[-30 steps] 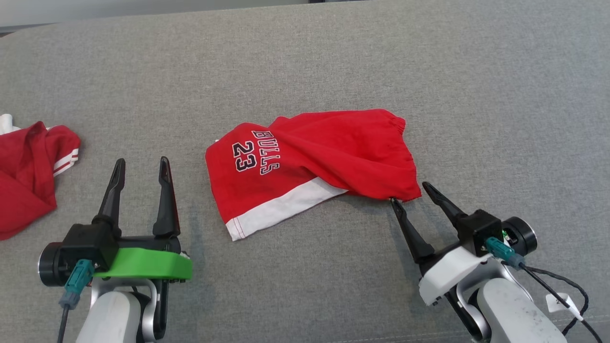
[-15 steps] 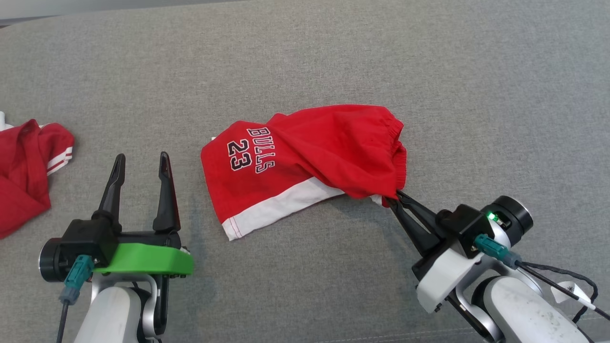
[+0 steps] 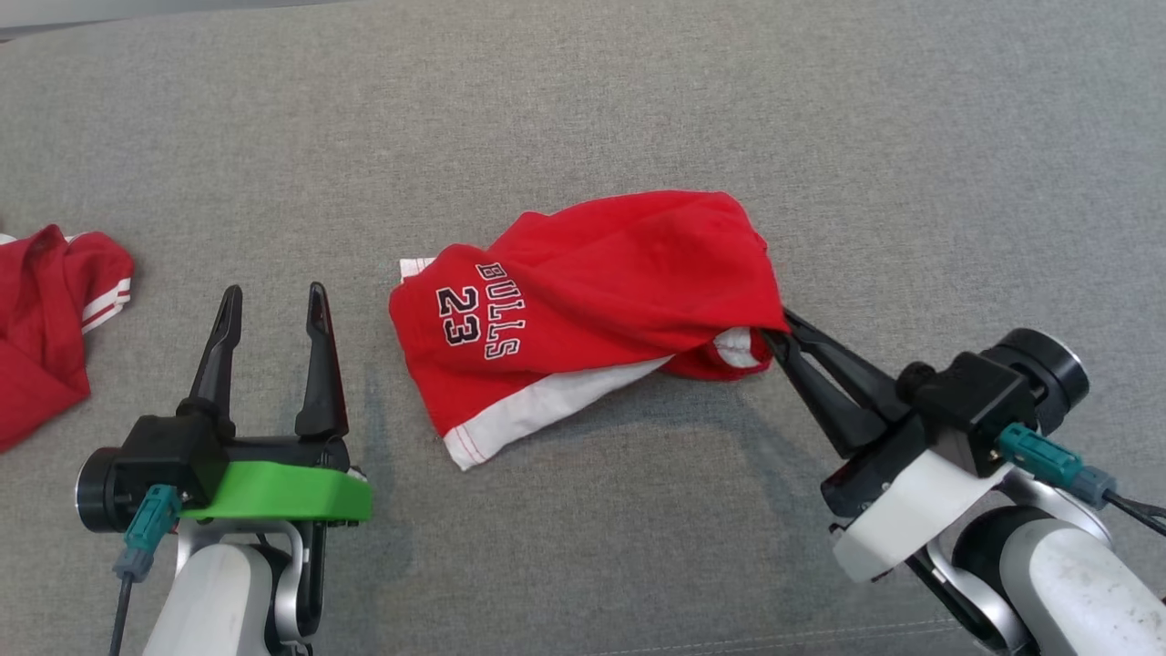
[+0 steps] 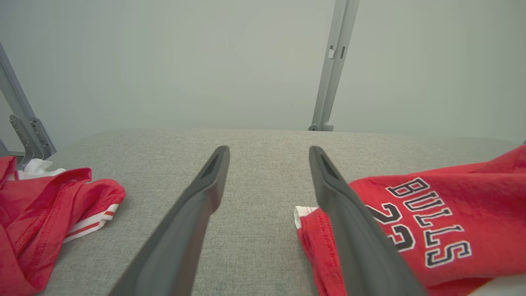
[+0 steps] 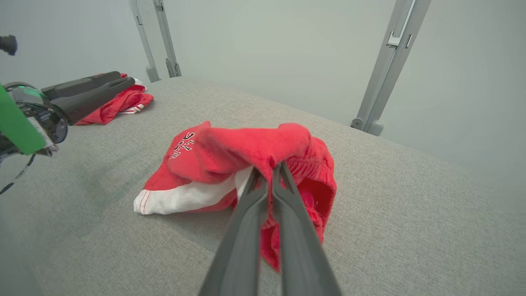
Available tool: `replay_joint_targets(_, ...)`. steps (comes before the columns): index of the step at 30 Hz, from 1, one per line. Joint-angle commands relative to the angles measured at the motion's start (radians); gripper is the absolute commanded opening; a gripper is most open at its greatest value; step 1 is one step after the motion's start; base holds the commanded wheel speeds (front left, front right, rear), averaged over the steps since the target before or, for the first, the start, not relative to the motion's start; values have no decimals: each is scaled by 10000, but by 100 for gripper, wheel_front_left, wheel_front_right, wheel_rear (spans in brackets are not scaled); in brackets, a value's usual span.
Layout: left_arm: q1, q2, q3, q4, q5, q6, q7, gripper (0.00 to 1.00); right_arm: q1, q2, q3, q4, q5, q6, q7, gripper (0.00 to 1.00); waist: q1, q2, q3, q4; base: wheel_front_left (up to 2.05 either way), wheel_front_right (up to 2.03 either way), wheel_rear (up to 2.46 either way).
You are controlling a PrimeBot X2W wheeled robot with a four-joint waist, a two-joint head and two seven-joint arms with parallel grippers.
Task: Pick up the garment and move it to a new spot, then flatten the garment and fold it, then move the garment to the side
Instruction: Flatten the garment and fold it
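Jaws first: the right gripper (image 3: 774, 335) had its jaws pinched tight on the waistband end of the red shorts (image 3: 619, 264), and the left gripper (image 3: 273, 293) had its jaws spread wide with nothing between them. Biggest thing in the scene was the grey fabric-topped counter (image 3: 583, 109), and the shorts sat crumpled about mid-counter. Their long axis ran side to side. The gathered end was at the robot's right, looking tugged up a bit off the surface, and the leg end trailed off to the left. So the cloth lay straight out ahead and to the left of the closed jaws. The left gripper sat just off the free leg end, close but not touching, which to me made it the nearer arm for grabbing that side later. A second red garment (image 3: 46, 337) was bunched at the far left edge, well apart. Smaller bits: the white hem band (image 3: 547, 410) faced the robot, and the BULLS 23 lettering (image 3: 483, 314) sat just above it.
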Motion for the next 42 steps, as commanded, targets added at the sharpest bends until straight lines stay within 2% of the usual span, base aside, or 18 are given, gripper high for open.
replay_joint_targets(1,-137,-6,27,-35,84,-68,-44,100,-69,9,-133,-63,-60,-3,3,0,0,-1,23,38,0,0,0)
replay_joint_targets(8,-250,-66,-5,-20,134,-143,-45,100,-517,211,-687,448,174,-3,-240,0,0,-1,169,191,0,0,0)
replay_joint_targets(15,-497,-178,-106,-18,240,-267,-45,100,-1384,362,-864,1592,466,-3,-675,0,0,-1,546,456,0,0,0)
replay_joint_targets(32,-1136,-556,-311,253,572,-637,-46,100,-3632,429,-366,6725,1920,-3,-1848,0,0,-1,1297,996,0,0,0)
replay_joint_targets(38,-1114,-644,-265,336,683,-705,-46,100,-3956,399,-51,7869,2579,-4,-2466,0,0,-1,1235,958,0,0,0)
replay_joint_targets(39,-1085,-646,-254,346,708,-721,-46,100,-3950,397,-5,7970,2646,-4,-2591,23,0,-1,1199,934,0,0,0)
replay_joint_targets(40,-1047,-656,-244,357,717,-734,-44,100,-3906,408,10,8032,2735,-4,-2759,54,0,-1,1146,907,0,0,0)
replay_joint_targets(41,-998,-664,-237,368,715,-748,-46,100,-3816,411,41,8086,2807,-4,-2879,99,0,-1,1086,876,0,0,0)
replay_joint_targets(42,-952,-666,-222,380,709,-758,-44,100,-3710,388,76,8120,2835,-3,-3012,100,0,-1,1031,843,0,0,0)
